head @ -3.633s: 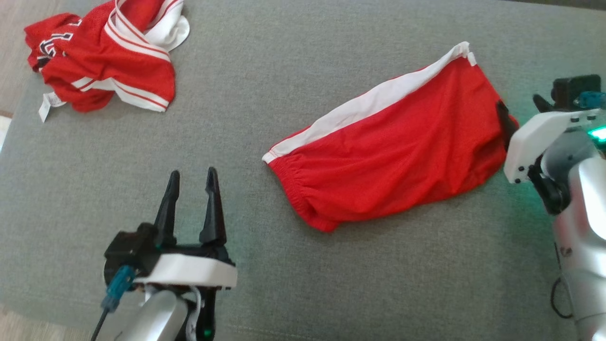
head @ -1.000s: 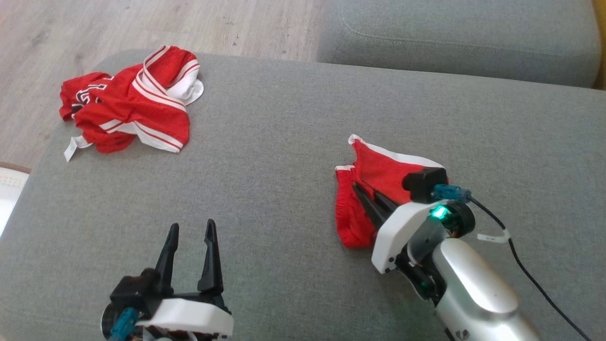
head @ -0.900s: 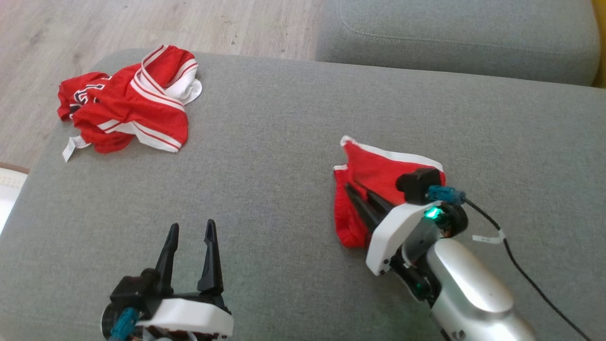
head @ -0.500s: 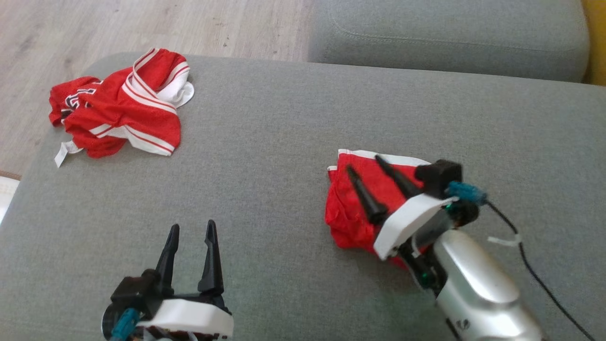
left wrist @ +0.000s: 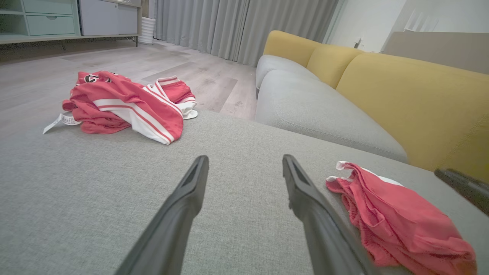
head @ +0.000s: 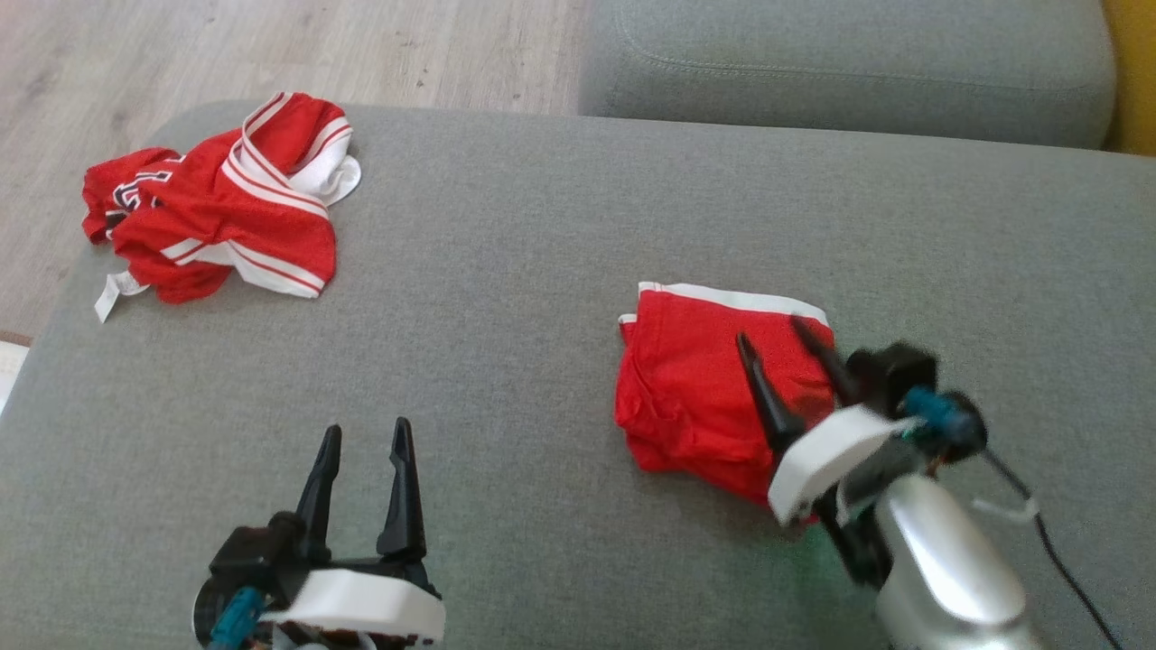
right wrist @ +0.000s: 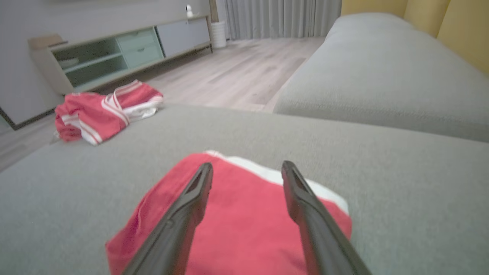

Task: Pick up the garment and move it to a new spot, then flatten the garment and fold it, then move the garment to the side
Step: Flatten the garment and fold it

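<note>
**Desk:** How much room do you have on the cushion?

**Scene:** Your grey cushion (head: 542,226) lies bare from the folded garment across to its rounded left edge, where the wooden floor (head: 361,45) begins. A second cushion (head: 849,72) meets the far edge, with a yellow backrest (left wrist: 412,95) behind it. A crumpled red-and-white jersey (head: 217,208) sits at the far left corner, well apart from the garment.

**Desk:** Any containers?

**Scene:** A low sideboard (right wrist: 114,49) stands by the wall with open shelves. Their contents are too blurred to tell.

**Desk:** And the garment?

**Scene:** The garment (head: 695,397), red shorts folded into a compact block with a white band along its far edge, lies right of centre. Your right pincer (head: 770,330) stands wide, both fingers over the garment's right half with nothing between them. You cannot tell whether they touch the cloth. Your left pincer (head: 367,427) also stands wide near the front edge, well apart from the garment and gripping nothing.
</note>
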Controlling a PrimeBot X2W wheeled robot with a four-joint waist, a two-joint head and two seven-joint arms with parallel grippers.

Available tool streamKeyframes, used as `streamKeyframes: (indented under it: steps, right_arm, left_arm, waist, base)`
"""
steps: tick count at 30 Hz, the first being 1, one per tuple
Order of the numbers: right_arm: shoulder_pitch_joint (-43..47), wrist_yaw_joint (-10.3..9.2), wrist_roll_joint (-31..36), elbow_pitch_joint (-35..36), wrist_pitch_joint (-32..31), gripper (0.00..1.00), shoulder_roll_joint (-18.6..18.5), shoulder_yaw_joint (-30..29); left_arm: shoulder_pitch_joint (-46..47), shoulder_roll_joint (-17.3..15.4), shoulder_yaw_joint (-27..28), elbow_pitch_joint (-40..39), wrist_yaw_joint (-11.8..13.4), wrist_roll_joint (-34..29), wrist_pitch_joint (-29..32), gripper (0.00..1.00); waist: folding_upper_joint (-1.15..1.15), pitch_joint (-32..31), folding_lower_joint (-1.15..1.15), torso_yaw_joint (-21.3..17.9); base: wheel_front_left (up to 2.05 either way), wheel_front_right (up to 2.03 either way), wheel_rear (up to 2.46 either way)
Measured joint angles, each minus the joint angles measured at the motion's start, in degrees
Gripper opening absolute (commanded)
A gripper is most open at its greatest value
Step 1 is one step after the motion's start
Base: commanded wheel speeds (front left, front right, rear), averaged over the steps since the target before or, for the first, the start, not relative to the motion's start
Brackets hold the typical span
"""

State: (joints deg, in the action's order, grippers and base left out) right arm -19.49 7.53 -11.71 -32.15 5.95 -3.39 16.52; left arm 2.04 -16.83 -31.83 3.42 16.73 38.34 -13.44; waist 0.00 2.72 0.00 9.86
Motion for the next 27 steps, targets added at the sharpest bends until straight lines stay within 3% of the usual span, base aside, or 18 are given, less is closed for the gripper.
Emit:
streamKeyframes:
  steps: [4, 19, 27]
  right_arm:
    - [3.1, 0.0, 2.49, -0.42, -0.93, 0.0, 0.01, 2.68]
    - [2.59, 0.0, 0.57, -4.19, -1.78, 0.0, 0.01, 18.63]
    - [0.59, 0.0, -2.1, -4.55, -0.01, 0.0, 0.0, 21.46]
  left_arm:
    - [0.01, -0.05, 0.03, -0.11, 0.41, 0.0, 0.0, 1.0]
    - [0.07, -0.05, 0.25, -0.1, 0.41, 0.01, -0.32, 1.0]
    - [0.07, -0.08, 0.52, -0.1, 0.43, 0.01, -0.33, 1.0]
  waist:
    - [0.0, 0.49, 0.0, 0.58]
    - [0.0, 1.83, 0.0, 2.82]
    - [0.0, 1.77, 0.0, 2.5]
  base:
    - [0.0, 0.0, 0.0]
    - [0.0, 0.0, 0.0]
    - [0.0, 0.0, 0.0]
